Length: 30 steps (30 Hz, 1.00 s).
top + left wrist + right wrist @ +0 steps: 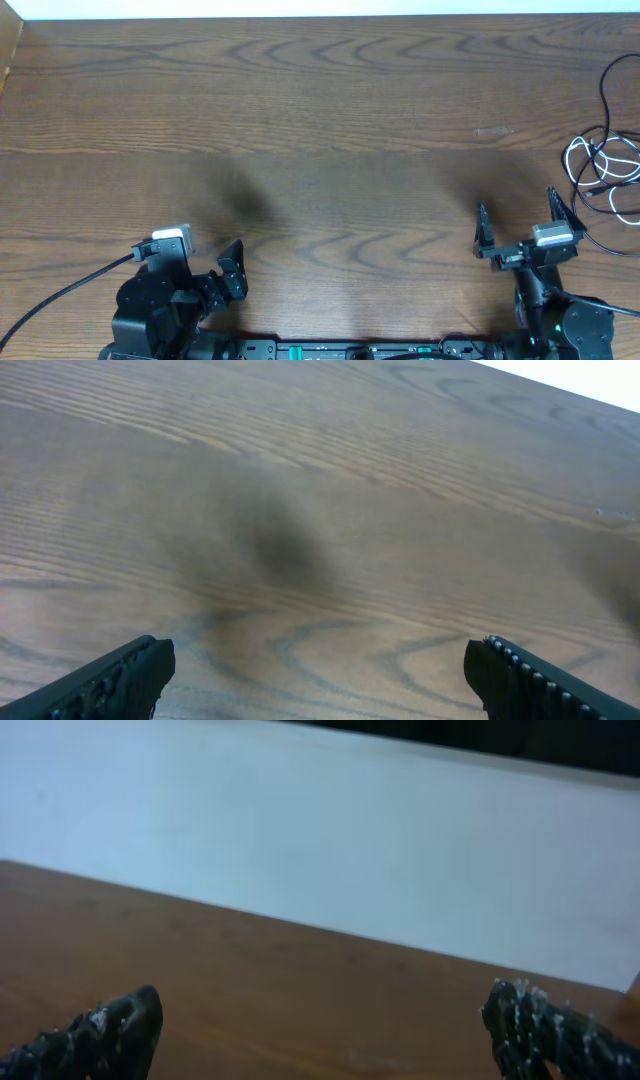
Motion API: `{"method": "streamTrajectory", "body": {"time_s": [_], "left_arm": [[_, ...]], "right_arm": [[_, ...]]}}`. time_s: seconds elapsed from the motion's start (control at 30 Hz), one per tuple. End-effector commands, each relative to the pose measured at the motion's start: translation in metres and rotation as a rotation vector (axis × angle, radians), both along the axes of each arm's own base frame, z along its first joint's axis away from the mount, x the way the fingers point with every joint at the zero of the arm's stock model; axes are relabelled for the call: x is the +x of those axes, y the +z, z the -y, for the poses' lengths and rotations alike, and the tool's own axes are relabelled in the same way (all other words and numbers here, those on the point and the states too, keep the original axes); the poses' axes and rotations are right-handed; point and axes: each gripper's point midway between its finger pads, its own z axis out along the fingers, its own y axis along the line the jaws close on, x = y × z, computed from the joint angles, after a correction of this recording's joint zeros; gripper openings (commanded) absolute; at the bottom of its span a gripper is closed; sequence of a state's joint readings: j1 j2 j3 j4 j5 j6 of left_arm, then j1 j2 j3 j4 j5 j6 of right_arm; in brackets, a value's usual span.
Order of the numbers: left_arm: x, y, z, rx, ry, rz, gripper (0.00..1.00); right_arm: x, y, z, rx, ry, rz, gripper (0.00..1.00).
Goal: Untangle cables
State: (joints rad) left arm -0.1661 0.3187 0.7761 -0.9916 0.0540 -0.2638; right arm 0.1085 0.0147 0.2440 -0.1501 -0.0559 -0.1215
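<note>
The white cable (606, 166) lies in small loops at the table's far right edge, with the thin black cable (603, 95) running through it and curving toward the back; part of both runs out of the overhead view. My right gripper (520, 218) is open and empty, just left of the cables and apart from them. My left gripper (207, 263) is open and empty at the front left, far from the cables. Neither wrist view shows a cable: the left gripper (320, 672) and the right gripper (325, 1020) each hang over bare wood.
The brown wooden table (330, 120) fills the overhead view, and a white wall (330, 840) stands behind its far edge. A thicker black wire (60, 295) runs from the left arm to the front left corner.
</note>
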Motion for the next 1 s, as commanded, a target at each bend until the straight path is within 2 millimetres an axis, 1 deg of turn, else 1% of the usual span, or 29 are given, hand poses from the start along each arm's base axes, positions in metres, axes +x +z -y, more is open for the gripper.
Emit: {"method": "streamTrajectory", "body": {"time_s": [0.0,0.17,0.3,0.53,0.63,0.7,0.77,0.8,0.97], "left_arm": [[0.000,-0.001,-0.001,0.011,-0.003,-0.001,0.98],[0.000,-0.001,-0.001,0.011,-0.002,-0.001,0.98],[0.000,-0.001,-0.001,0.011,-0.002,-0.001,0.98],[0.000,-0.001,-0.001,0.011,-0.002,-0.001,0.98],[0.000,-0.001,-0.001,0.011,-0.002,-0.001,0.98],[0.000,-0.001,-0.001,0.011,-0.002,-0.001,0.98],[0.000,-0.001,-0.001,0.011,-0.002,-0.001,0.98],[0.000,-0.001,-0.001,0.011,-0.002,-0.001,0.98],[0.000,-0.001,-0.001,0.011,-0.003,-0.001,0.98]], "right_arm": [[0.003,-0.004,0.000,-0.009,-0.003,0.028,0.99],[0.006,0.007,0.001,-0.011,-0.014,0.155,0.99],[0.007,0.008,0.001,-0.001,-0.016,0.262,0.99],[0.011,-0.003,0.009,-0.004,-0.062,0.227,0.99],[0.017,-0.027,0.009,-0.024,-0.067,0.125,0.99],[0.021,-0.051,0.008,-0.037,-0.060,0.028,0.99],[0.021,-0.088,0.003,-0.057,-0.028,-0.122,0.99],[0.020,-0.095,0.002,-0.049,-0.020,-0.153,0.99],[0.021,-0.094,0.003,-0.040,-0.021,-0.146,0.99]]}}
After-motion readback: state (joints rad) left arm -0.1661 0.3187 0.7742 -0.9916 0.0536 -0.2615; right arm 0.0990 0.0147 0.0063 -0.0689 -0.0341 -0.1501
